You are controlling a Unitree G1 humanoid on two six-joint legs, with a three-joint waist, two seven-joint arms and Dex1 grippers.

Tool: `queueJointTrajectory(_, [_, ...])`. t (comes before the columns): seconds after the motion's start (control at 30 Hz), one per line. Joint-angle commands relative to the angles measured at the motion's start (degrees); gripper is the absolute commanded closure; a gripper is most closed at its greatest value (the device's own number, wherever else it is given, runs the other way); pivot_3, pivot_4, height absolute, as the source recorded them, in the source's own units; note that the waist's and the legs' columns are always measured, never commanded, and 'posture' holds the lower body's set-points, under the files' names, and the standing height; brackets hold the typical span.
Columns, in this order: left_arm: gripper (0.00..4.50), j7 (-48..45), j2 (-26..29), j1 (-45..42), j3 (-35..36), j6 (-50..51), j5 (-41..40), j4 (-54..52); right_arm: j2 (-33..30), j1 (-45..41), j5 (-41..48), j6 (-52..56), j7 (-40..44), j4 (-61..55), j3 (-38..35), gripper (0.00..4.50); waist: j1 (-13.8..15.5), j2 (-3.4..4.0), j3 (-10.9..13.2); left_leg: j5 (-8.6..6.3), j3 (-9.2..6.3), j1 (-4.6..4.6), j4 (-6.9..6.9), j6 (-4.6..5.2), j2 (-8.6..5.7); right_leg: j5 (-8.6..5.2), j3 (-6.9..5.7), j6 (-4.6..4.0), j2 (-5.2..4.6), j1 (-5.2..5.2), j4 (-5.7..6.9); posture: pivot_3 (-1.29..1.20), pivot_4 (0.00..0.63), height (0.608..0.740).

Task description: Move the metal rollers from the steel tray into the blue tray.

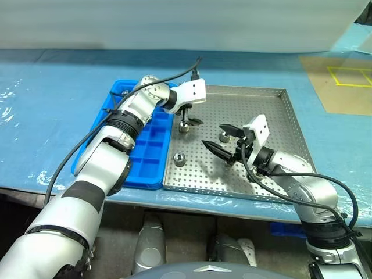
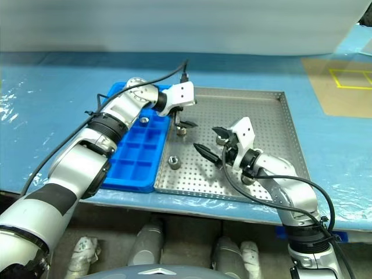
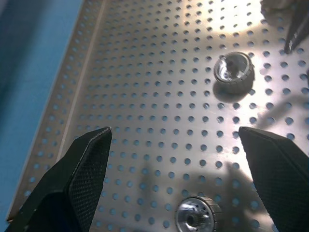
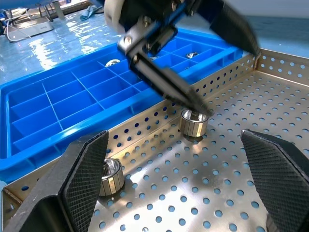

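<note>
left gripper (image 1: 187,120) hangs over the steel tray (image 1: 273,110) near its left rim, fingers spread wide, tips straddling a metal roller (image 1: 183,127) without pinching it. right gripper (image 1: 222,140) hovers mid-tray, jaws released and empty, with another roller (image 1: 223,138) just beside its upper finger. a third roller (image 1: 179,158) sits near the tray's front-left corner. the blue tray (image 1: 152,168) lies flush against the steel tray's left side, and two rollers (image 4: 112,62) rest in its far compartments.

steel tray (image 1: 273,116) far half open; rollers (image 1: 179,158) near blue tray (image 1: 150,152).
</note>
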Motion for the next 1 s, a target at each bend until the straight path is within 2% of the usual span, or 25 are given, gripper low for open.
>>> queueJointTrajectory(0.03, [0.09,-1.0,0.3,-3.1,-1.6,-0.5,3.3,3.0,0.3,0.7,0.4,-0.1,-0.8,-3.4,-0.7,0.00,0.1,0.00,0.0,0.00,0.00,0.00,0.00,0.00,0.00,0.00,0.00,0.00,-0.01,0.00,0.00,0.15,0.150,0.740])
queueJointTrajectory(0.43, [0.09,5.6,-2.2,-7.5,-2.7,-2.4,11.1,13.5,4.1,3.8,0.6,0.3,-5.2,-7.1,0.4,0.00,0.1,-0.02,0.0,0.02,-0.01,-0.02,0.05,0.03,-0.06,0.03,-0.02,0.02,-0.08,0.04,0.00,0.06,0.150,0.740])
queueJointTrajectory(1.0, [0.09,8.2,-2.5,-7.4,-5.5,-5.0,18.9,17.6,7.6,4.6,1.5,5.1,-9.9,-13.3,2.9,0.00,-1.6,-0.03,0.0,0.02,-0.01,0.04,0.05,0.04,-0.06,0.06,-0.01,0.03,-0.08,0.07,0.00,0.00,0.150,0.740])
